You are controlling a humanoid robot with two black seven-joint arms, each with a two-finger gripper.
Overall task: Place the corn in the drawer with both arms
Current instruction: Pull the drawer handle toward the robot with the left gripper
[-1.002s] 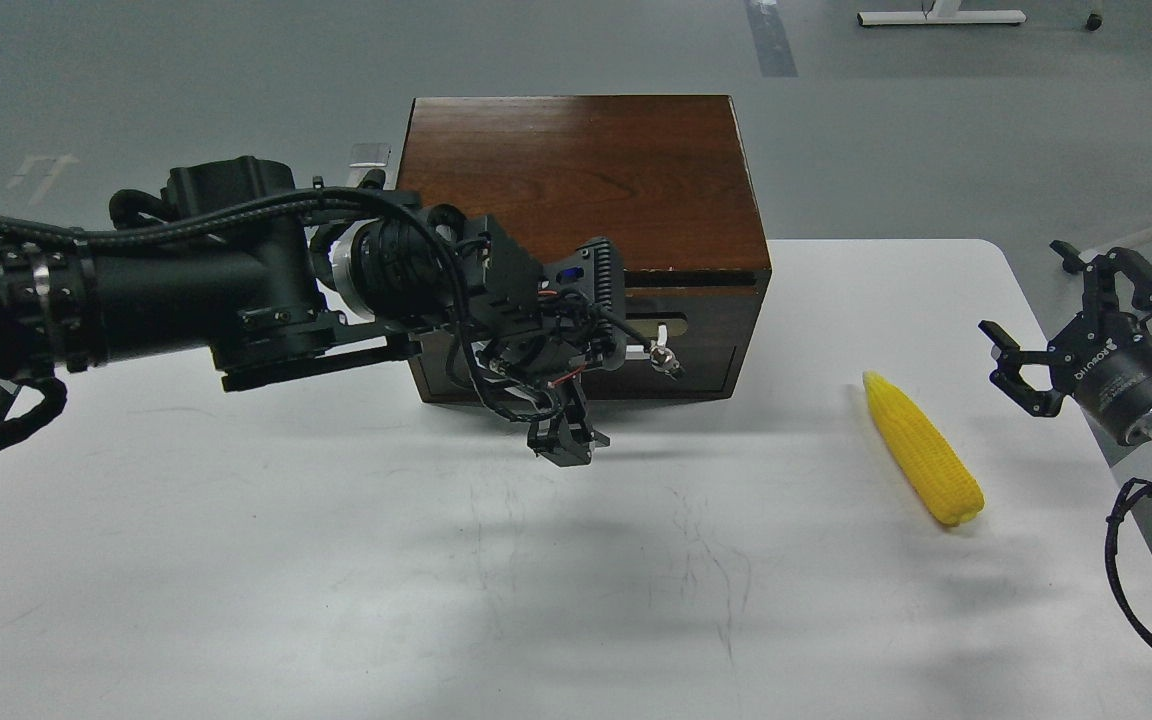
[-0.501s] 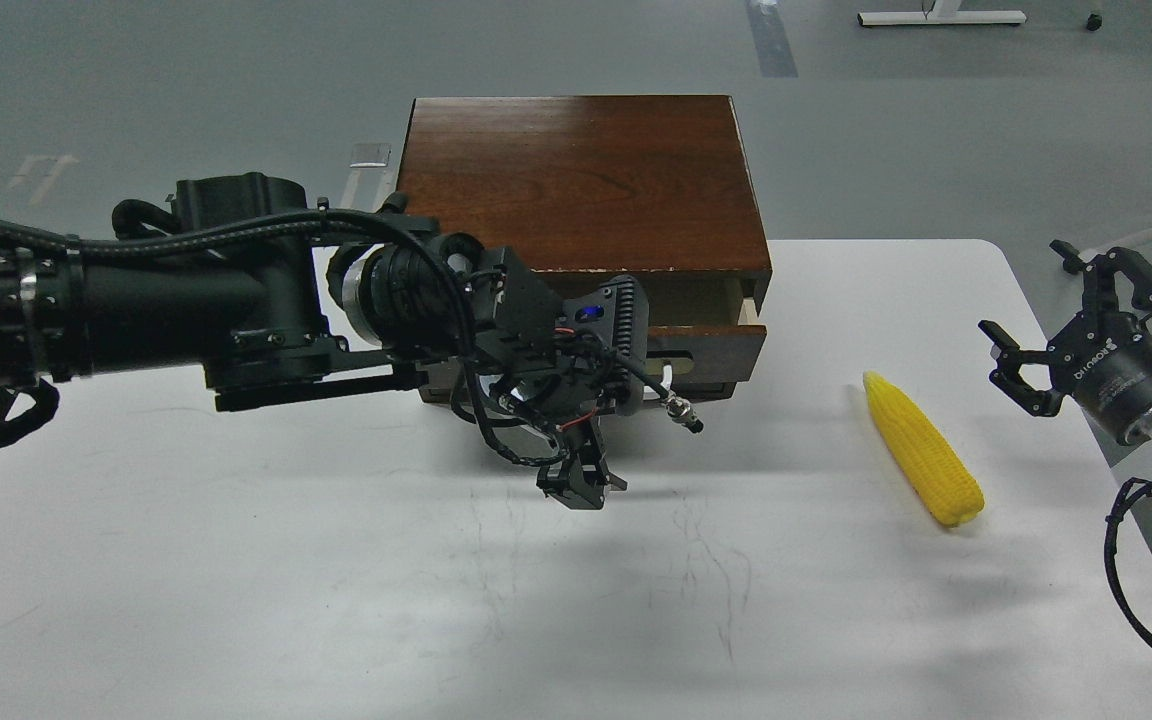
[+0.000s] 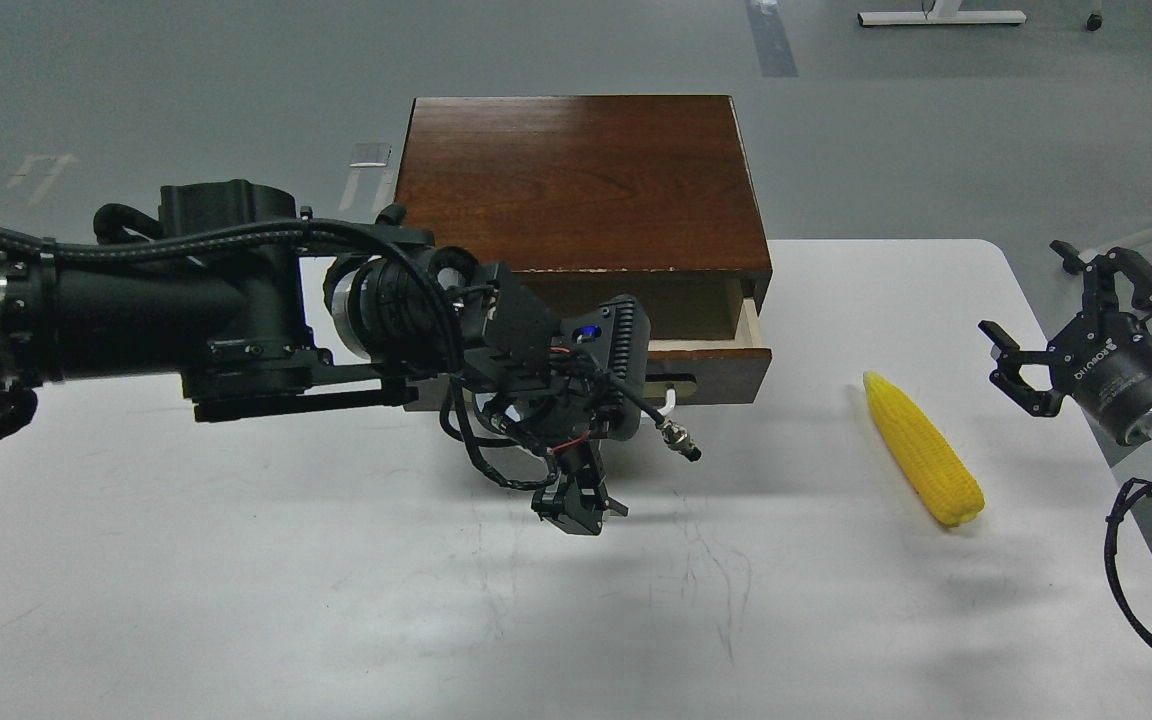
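Note:
The corn [image 3: 921, 450] lies on the white table [image 3: 236, 600] at the right, its point towards the far side. The drawer [image 3: 726, 365] of the reddish-brown-topped box [image 3: 576, 180] is pulled partly out, and its pale inner side [image 3: 748, 318] shows. Its white handle [image 3: 669, 400] peeks out behind my left arm. My left gripper [image 3: 576, 505] is small and dark, low in front of the drawer; its fingers cannot be told apart. My right gripper [image 3: 1036, 320] is open and empty, right of the corn and apart from it.
My left arm [image 3: 186, 310] crosses the table from the left and hides the drawer's left half. A loose cable connector [image 3: 681, 440] hangs by the handle. The table's right edge is close to my right gripper.
The drawer has slid out of the box towards me. My left arm has moved towards me along with it. The corn and the right gripper have not moved.

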